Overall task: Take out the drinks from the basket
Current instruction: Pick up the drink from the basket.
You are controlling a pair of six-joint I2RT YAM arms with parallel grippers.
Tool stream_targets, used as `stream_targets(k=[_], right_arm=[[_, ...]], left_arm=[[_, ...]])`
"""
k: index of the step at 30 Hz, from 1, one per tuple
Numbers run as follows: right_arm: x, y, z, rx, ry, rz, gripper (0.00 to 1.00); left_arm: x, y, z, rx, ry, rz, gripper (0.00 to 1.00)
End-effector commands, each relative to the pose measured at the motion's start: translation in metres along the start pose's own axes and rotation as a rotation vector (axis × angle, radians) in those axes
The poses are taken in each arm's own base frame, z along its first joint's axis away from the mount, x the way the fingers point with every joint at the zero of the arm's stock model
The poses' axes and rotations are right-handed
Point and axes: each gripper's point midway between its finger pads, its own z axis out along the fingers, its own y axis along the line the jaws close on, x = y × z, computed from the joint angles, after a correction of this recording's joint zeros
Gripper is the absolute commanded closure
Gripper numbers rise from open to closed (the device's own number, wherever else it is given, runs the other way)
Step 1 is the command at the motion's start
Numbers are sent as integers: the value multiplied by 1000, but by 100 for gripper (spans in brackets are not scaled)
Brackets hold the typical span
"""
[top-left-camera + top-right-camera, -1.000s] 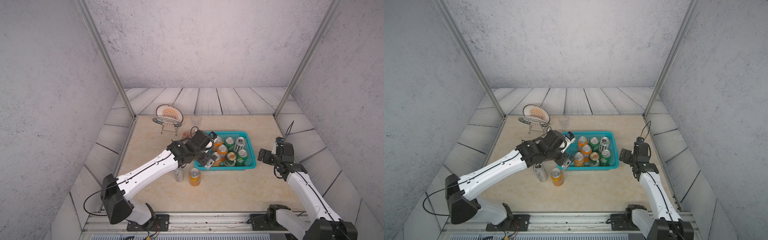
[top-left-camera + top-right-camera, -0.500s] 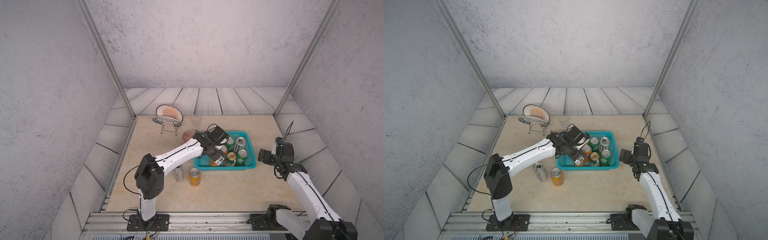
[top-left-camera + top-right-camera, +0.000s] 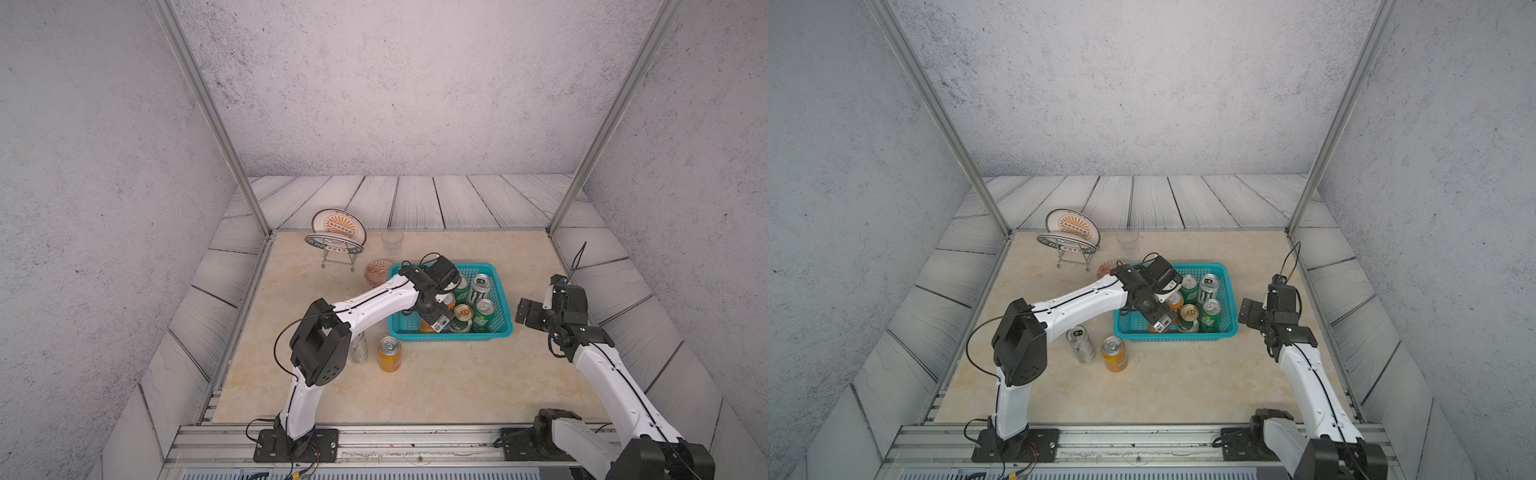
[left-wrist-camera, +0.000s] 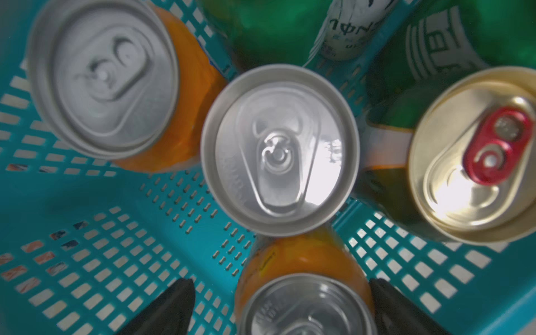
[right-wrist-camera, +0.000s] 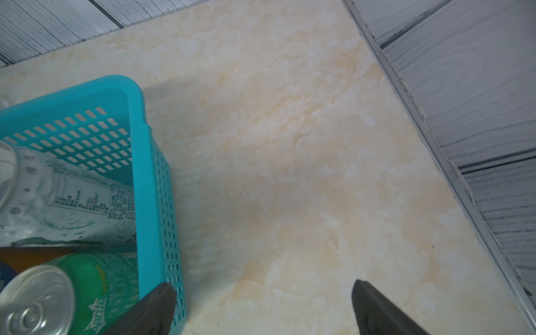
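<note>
The turquoise basket (image 3: 505,309) (image 3: 1177,333) stands right of the table's middle and holds several drinks: green cans (image 3: 484,311), a silver-white can (image 3: 480,286) and orange cans partly under my left arm. My left gripper (image 3: 437,322) (image 3: 1160,323) reaches down into the basket's near left part. In the left wrist view the left gripper (image 4: 280,285) is open, its black fingers (image 4: 179,301) on either side of an orange can (image 4: 301,261). Outside the basket stand an orange can (image 3: 1114,353) and a silver can (image 3: 1080,343). My right gripper (image 3: 530,316) (image 5: 264,290) hangs open over bare table beside the basket's right wall (image 5: 150,188).
Decorated plates on a wire rack (image 3: 337,239), a clear cup (image 3: 392,243) and a patterned bowl (image 3: 376,272) stand behind and left of the basket. Metal frame posts (image 3: 253,199) rise at the table's back corners. My left arm's elbow (image 3: 320,345) stands by the two cans outside.
My left arm has swung from the basket's front left corner to above the cans inside it, and its gripper has come down. The right arm has not moved.
</note>
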Motion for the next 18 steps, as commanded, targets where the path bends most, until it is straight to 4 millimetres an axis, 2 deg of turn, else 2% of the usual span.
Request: stream_targets(k=[1,10,18], right_arm=[[-6,-1,-2,6,-11,-11,1],[-6,0,0,4,-9,-11,1],[-7,0,-1,3,-13,-11,1]], left_arm=[[6,1,11,3,29,-15,2],[9,-3,20,21,45,-26,7],[13,-6,24,37,64,-29,17]])
